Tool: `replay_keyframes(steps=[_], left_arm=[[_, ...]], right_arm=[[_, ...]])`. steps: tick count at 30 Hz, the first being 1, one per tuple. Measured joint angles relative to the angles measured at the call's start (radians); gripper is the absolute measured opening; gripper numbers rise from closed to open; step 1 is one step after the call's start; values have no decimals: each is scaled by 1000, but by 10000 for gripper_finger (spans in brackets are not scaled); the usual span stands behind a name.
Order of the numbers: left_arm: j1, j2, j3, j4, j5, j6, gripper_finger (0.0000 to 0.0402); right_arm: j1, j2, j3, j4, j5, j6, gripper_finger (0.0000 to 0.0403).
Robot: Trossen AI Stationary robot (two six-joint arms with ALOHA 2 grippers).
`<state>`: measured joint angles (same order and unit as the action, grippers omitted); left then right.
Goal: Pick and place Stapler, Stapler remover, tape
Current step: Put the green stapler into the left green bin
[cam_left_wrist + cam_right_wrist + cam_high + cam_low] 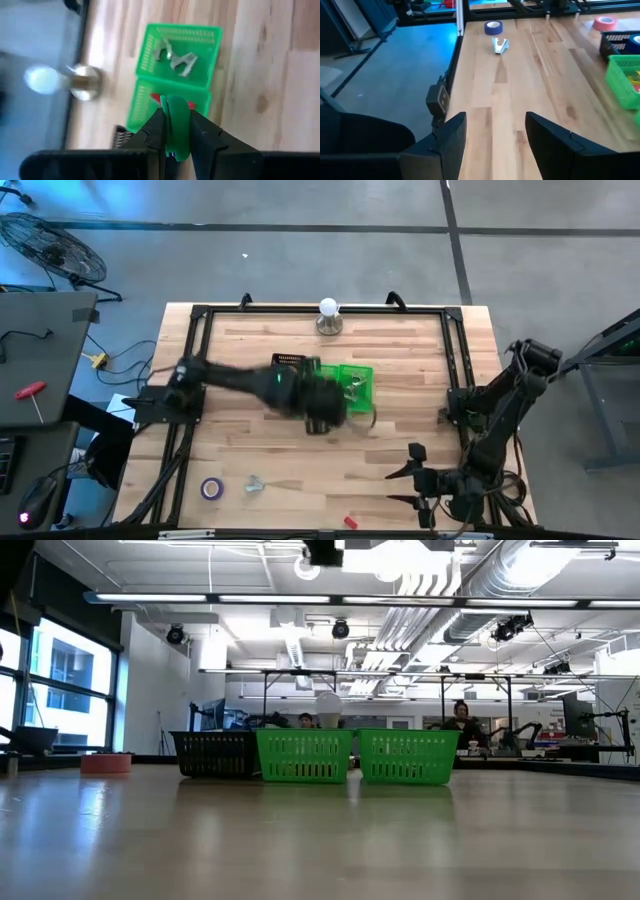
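Left wrist view alone shows left claw (176,131) clamped on green stapler (177,125); right claw (495,131) apart.

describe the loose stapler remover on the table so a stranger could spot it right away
Start at the wooden table and go to its near edge, on the left arm's side, away from the green baskets. The purple tape roll lies there, and the stapler remover is right beside it, apart from it. It is small, silvery metal and clawed, not a ring.

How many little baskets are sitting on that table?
3, side by side in a row mid-table: a black basket, a green basket in the middle, and another green basket. From above, the left arm hides part of them.
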<state>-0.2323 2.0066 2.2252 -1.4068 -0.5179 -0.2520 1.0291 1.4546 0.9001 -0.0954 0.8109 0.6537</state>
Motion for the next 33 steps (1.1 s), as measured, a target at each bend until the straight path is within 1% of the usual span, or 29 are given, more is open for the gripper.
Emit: replay_keyframes(steps=[2, 5, 6, 8, 12, 14, 19, 21, 25, 27, 29, 33], left_arm=[[66, -18, -40, 1, 65, -13, 50], [148, -23, -84, 80, 147, 27, 50], [172, -24, -101, 102, 196, 49, 50], [220, -25, -147, 199, 310, 86, 50], [305, -25, -285, 350, 433, 93, 50], [339, -25, -352, 400, 487, 100, 50], [403, -25, -481, 433, 512, 103, 50], [419, -25, -527, 465, 538, 101, 50], [431, -25, -580, 514, 582, 118, 50], [429, -25, -595, 513, 580, 117, 51], [428, -25, -601, 519, 567, 118, 71], [428, -25, -602, 514, 556, 124, 143]], right_arm=[[2, 11, 0, 8, 9, 0, 195], [7, 29, 0, 13, 9, 0, 195], [8, 35, 0, 17, 9, 1, 195], [13, 45, 0, 13, 6, 4, 195], [15, 66, 0, 17, 0, 22, 195], [15, 74, 0, 18, -7, 34, 195], [14, 86, 0, 18, -13, 48, 195], [14, 86, 0, 19, -12, 44, 195], [11, 86, 0, 18, -7, -5, 195], [4, 86, 0, 19, -7, -31, 195], [-4, 86, 0, 18, -6, -52, 195], [-21, 86, 0, 18, -6, -78, 195]])
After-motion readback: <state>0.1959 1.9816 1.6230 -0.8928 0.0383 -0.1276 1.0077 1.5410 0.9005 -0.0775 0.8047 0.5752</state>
